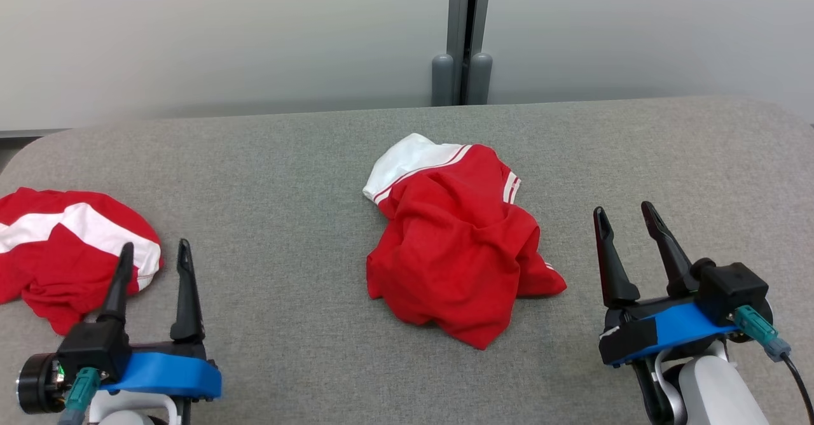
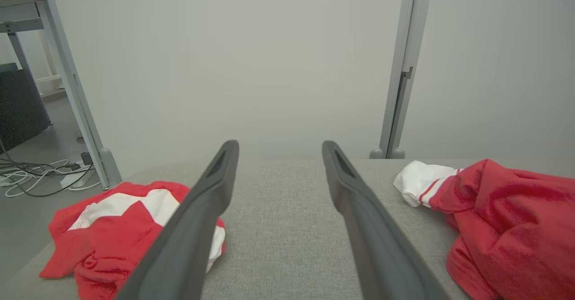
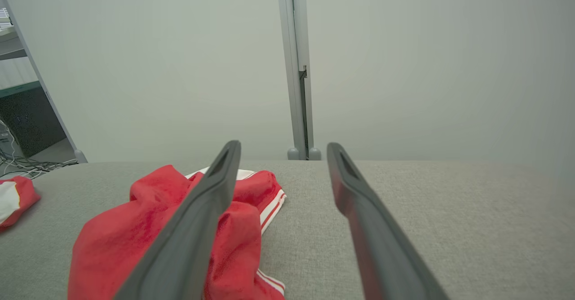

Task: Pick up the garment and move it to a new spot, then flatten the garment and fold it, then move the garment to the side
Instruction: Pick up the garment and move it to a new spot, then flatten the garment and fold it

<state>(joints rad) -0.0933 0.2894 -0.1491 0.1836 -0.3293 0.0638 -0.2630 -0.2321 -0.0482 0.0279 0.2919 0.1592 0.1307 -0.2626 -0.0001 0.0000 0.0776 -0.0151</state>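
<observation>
A grey, fabric-covered bench [image 1: 286,170] is seen from above, looking forward. Near its middle lies the garment [image 1: 455,247], a crumpled red heap with a white part edged in thin red stripes at its far left end and short white stripes along its right side. It is bunched up, not spread flat.

A second garment [image 1: 63,253], also red with a broad white band, lies bunched at the bench's left edge, well apart from the first.

The left pincer [image 1: 156,245] sits at the lower left, its two long dark fingers spread wide and holding nothing. One finger crosses in front of the second garment; whether it touches the cloth cannot be told.

The right pincer [image 1: 624,209] sits at the lower right, fingers likewise spread and empty. It is to the right of the central garment, with bare bench between them.

Behind the bench stand pale wall panels [image 1: 222,37] joined by a grey post [image 1: 462,37]. In the left wrist view, white cables [image 2: 40,174] lie on the floor [image 2: 27,214] beyond the bench's left end.
</observation>
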